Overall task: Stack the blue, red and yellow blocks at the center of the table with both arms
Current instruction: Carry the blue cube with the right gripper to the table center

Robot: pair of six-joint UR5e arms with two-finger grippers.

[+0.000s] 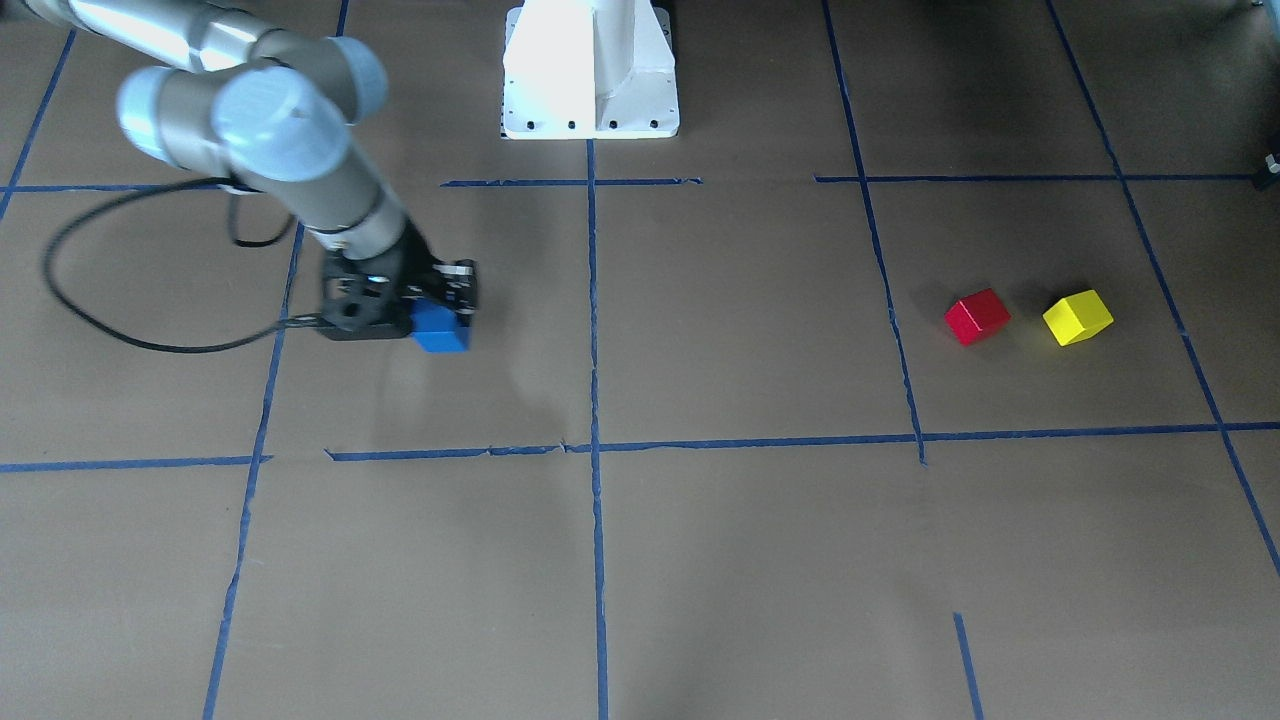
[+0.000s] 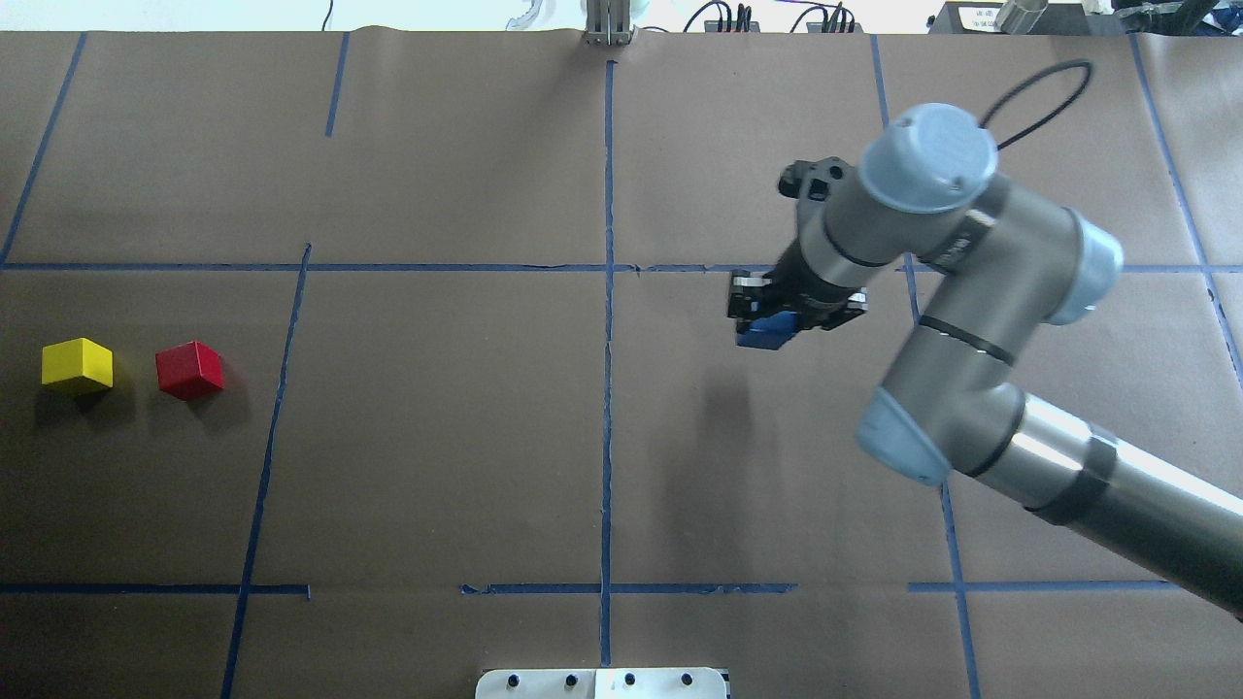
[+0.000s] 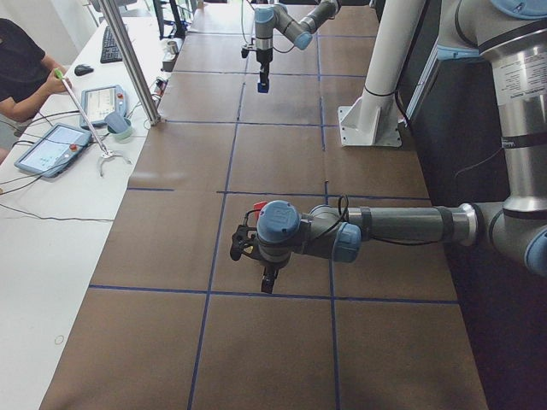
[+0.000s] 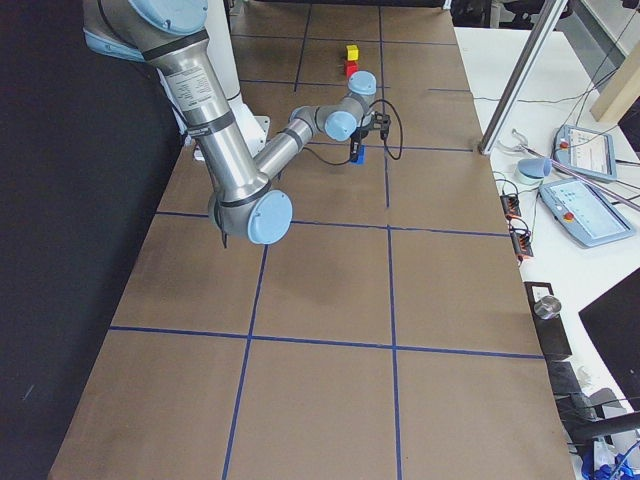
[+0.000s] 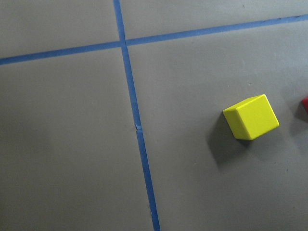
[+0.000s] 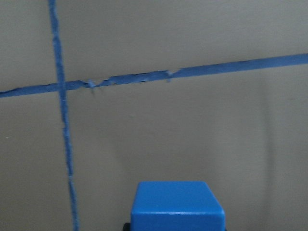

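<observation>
My right gripper point(image 2: 772, 325) is shut on the blue block point(image 2: 762, 336) and holds it above the table, right of the centre tape line in the overhead view. The block also shows in the front view point(image 1: 441, 328) and at the bottom of the right wrist view point(image 6: 177, 204). The red block point(image 2: 190, 370) and the yellow block point(image 2: 77, 365) lie side by side, apart, at the far left. The left wrist view shows the yellow block point(image 5: 251, 117) and an edge of the red block point(image 5: 305, 103). My left gripper point(image 3: 267, 280) shows only in the exterior left view; it is open.
Blue tape lines point(image 2: 608, 291) divide the brown table into a grid. The white robot base point(image 1: 590, 70) stands at the table's edge. A black cable point(image 1: 100, 320) loops beside the right arm. An operator point(image 3: 17, 68) and tablets point(image 3: 51, 147) are on a side desk.
</observation>
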